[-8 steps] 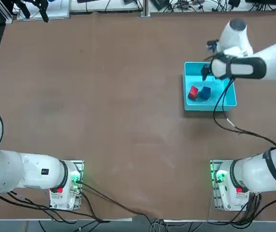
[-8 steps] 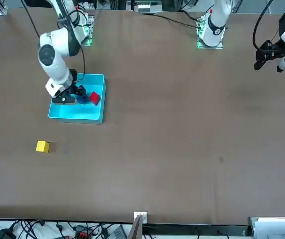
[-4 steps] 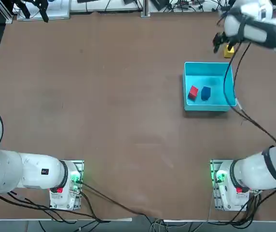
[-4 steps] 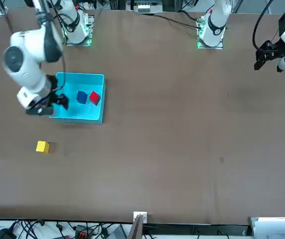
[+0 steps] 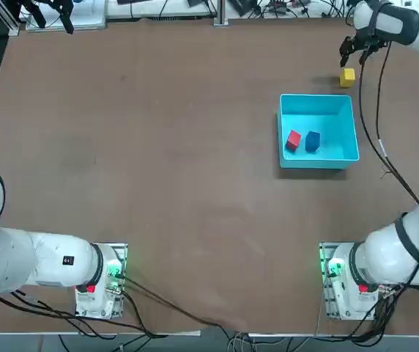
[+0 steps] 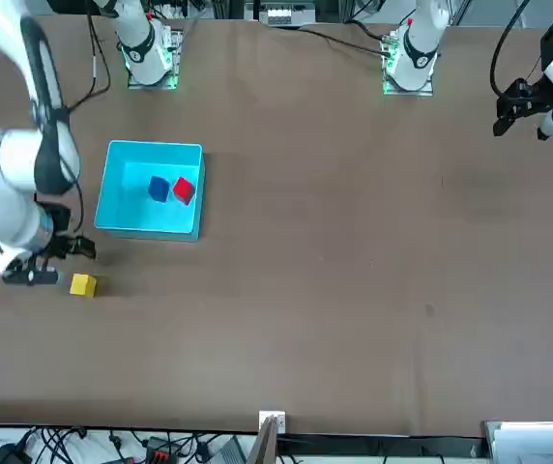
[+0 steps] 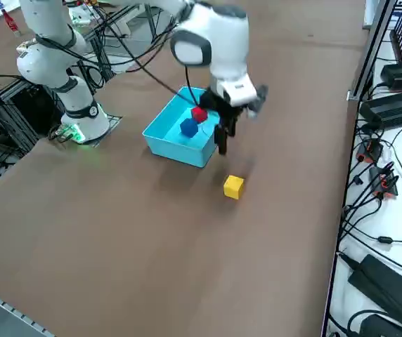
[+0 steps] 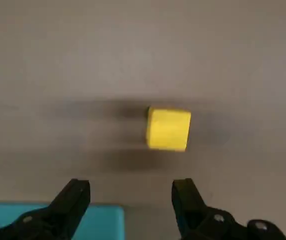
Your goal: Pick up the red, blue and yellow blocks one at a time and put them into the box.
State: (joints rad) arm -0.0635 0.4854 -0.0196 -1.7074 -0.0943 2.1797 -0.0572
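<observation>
The yellow block [image 5: 348, 76] lies on the brown table just beyond the far wall of the box [image 5: 318, 164]. My right gripper [image 5: 354, 51] hovers open and empty close to that block, well above the table. In the wrist view the yellow block [image 8: 168, 129] sits ahead of the gripper [image 8: 130, 192], nearer one finger than the other, with the box's edge [image 8: 105, 222] behind the fingers. The red block [image 5: 293, 139] and the blue block [image 5: 312, 141] rest side by side inside the box. From the front, the gripper [image 6: 54, 263] hangs right beside the yellow block [image 6: 83, 284].
The table's far edge runs close behind the yellow block, lined with cables and equipment [image 5: 283, 9]. The right arm's cable [image 5: 371, 132] hangs over the table beside the box. Power strips and leads [image 7: 391, 91] lie off the table's right side.
My right gripper moved away from above the box and swung past its far wall to the yellow block, staying open. The blue block stays in the box beside the red one.
</observation>
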